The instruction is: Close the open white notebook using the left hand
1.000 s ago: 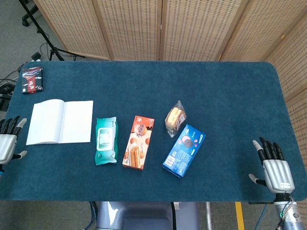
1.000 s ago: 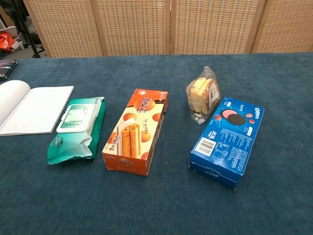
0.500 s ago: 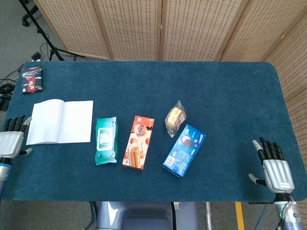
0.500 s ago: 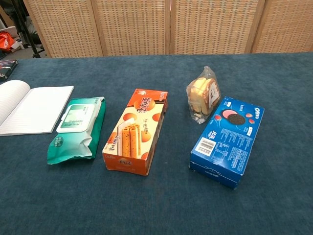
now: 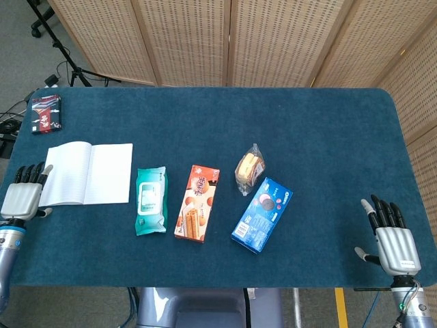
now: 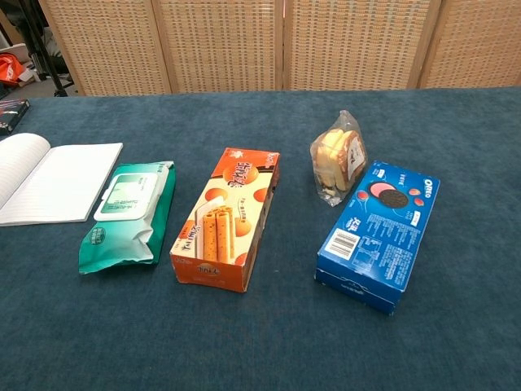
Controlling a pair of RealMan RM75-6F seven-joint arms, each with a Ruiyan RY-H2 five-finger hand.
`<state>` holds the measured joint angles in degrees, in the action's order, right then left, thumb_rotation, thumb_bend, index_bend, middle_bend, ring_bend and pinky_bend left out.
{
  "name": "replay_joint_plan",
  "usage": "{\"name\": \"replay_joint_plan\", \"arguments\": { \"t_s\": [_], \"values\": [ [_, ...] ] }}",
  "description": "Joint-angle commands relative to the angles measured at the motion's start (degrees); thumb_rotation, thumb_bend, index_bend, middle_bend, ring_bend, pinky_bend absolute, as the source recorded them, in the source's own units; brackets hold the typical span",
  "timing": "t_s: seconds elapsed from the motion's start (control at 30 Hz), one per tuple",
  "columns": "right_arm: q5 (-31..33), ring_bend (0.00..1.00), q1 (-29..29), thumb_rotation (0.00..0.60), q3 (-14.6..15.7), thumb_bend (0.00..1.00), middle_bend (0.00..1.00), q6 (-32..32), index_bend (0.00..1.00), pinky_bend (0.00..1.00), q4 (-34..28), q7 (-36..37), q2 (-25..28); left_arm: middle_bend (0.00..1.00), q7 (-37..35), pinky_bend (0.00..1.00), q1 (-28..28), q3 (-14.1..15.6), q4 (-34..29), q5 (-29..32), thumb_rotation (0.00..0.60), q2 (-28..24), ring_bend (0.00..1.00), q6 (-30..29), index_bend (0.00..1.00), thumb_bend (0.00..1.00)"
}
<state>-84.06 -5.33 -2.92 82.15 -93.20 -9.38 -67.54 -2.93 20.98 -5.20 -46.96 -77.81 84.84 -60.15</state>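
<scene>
The white notebook (image 5: 87, 173) lies open and flat at the table's left side, lined pages up; the chest view shows it at the left edge (image 6: 50, 180). My left hand (image 5: 24, 193) hovers just off the notebook's left page edge, palm down, fingers spread, holding nothing. It is out of the chest view. My right hand (image 5: 390, 238) sits at the table's front right corner, fingers spread and empty, far from the notebook.
Right of the notebook lie a green wipes pack (image 5: 150, 200), an orange biscuit box (image 5: 197, 203), a bagged snack (image 5: 249, 168) and a blue Oreo box (image 5: 262, 214). A dark red-and-black box (image 5: 46, 113) sits at the far left corner.
My left hand has moved right and down, from the table's left edge toward the notebook's left page. The right hand has barely shifted.
</scene>
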Motion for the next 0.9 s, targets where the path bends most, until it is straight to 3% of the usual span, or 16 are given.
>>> {"name": "replay_joint_plan", "arguments": {
  "t_s": [0.03,0.9],
  "values": [
    [0.0,0.00,0.0,0.600,0.0,0.05,0.00,0.0,0.00,0.00,0.0,0.0,0.0,0.00,-0.2,0.00,0.3,-0.1,0.8,0.3,0.600,0.4,0.00,0.6,0.00,0.00],
    [-0.2,0.00,-0.1,0.600,0.1,0.05,0.00,0.0,0.00,0.00,0.1,-0.3,-0.3,0.00,0.4,0.00,2.3,0.1,5.3,0.8,0.600,3.5,0.00,3.5,0.00,0.00]
  ]
}}
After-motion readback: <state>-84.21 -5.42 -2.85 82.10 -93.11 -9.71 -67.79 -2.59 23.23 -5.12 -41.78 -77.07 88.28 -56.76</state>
